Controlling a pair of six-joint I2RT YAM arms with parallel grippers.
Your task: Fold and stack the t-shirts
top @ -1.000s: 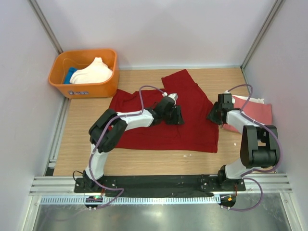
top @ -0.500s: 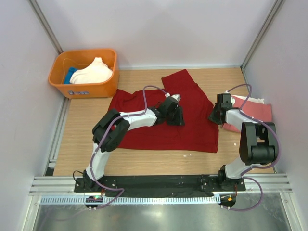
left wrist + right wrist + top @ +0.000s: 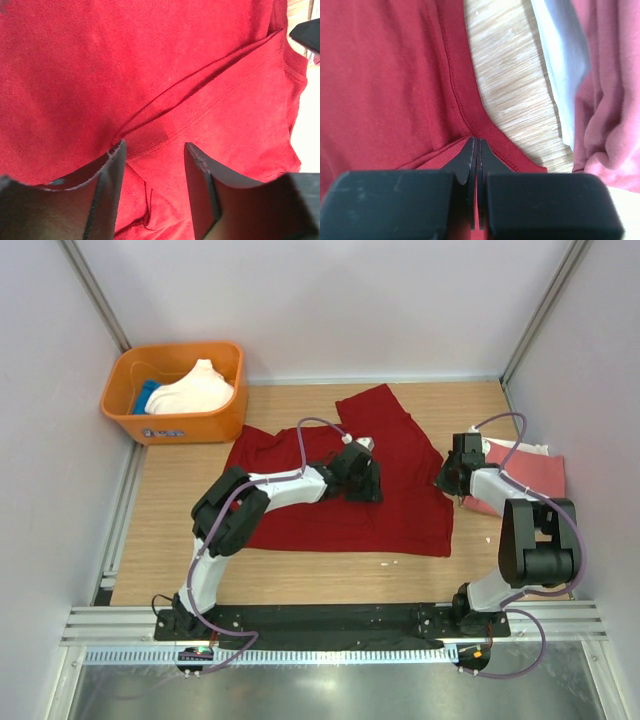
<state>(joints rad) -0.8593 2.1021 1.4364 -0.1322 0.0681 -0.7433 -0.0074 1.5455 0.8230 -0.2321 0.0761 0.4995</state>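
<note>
The dark red t-shirt (image 3: 400, 510) lies spread on the wooden table, with one sleeve pointing to the back. My left gripper (image 3: 365, 483) rests on its middle. In the left wrist view it (image 3: 155, 147) stands open, its fingers either side of a raised crease of red cloth (image 3: 150, 125). My right gripper (image 3: 447, 480) is at the shirt's right edge. In the right wrist view it (image 3: 477, 140) is shut, pinching the hem of the red shirt (image 3: 395, 75). A salmon-pink t-shirt (image 3: 530, 475) lies folded at the right on top of a white one (image 3: 520, 448).
An orange tub (image 3: 190, 420) at the back left holds a cream shirt (image 3: 195, 390) and a blue one (image 3: 148, 395). Grey walls enclose the table on three sides. Bare wood (image 3: 520, 90) separates the red hem from the pink shirt (image 3: 605, 100).
My right gripper has closed from partly open onto the red shirt's right hem. The left gripper has stayed in place on the shirt and its jaws have stayed apart.
</note>
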